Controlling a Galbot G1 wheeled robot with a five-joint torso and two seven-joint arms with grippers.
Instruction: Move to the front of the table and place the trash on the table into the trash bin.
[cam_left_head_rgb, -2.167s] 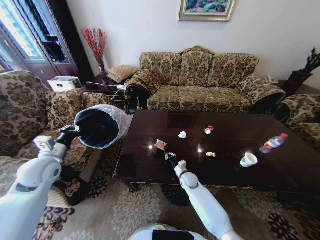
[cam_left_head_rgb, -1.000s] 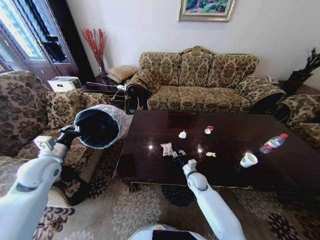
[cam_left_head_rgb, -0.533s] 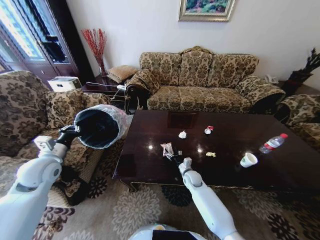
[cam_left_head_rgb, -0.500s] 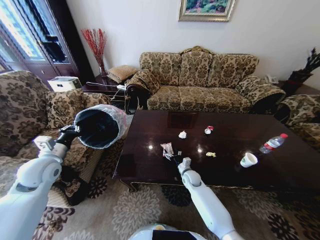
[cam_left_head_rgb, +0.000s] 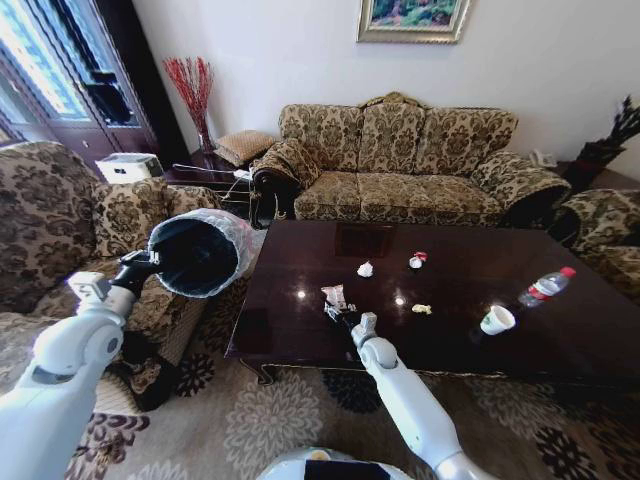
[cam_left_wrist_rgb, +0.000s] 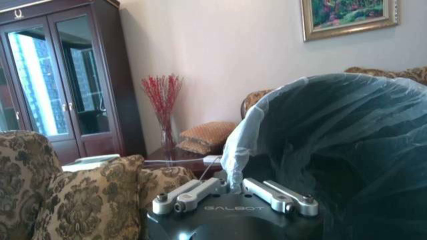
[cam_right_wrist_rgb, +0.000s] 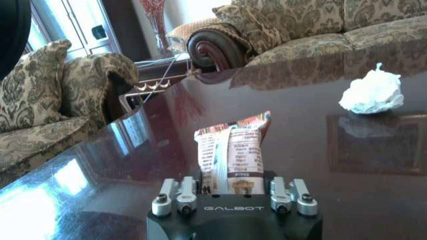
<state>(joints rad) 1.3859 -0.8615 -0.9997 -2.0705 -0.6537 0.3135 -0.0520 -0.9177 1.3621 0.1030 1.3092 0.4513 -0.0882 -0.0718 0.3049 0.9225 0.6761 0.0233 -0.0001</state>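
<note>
Head view first: the right claw sits low over the near-left part of the glossy dark brown worktop, its tips at the snack wrapper. Two seconds ago the wrapper lay a little further left and the claw was short of it; since then the arm has reached in, the wrapper has shifted slightly and now stands propped up at the claw. I judge the pick to be in hand but not finished, since the wrapper has not left the wood. The left claw holds the trash bin tipped on its side, mouth towards me, unchanged across these seconds, so the bin is waiting for the first drop. Further back lie the crumpled white paper, the red-and-white scrap and the yellowish bit; to the right are the paper cup and the clear red-capped bottle.

Left wrist view: the left claw is pressed together on a fold of the thin, translucent liner bag at the bin's rim; the film looks soft and wrinkled.

Right wrist view: the right claw is closing on the lower end of the wrapper, a flat, printed, crinkly foil packet standing upright on the mirror-smooth wood. The crumpled paper, a light puffy ball, lies well apart.
</note>
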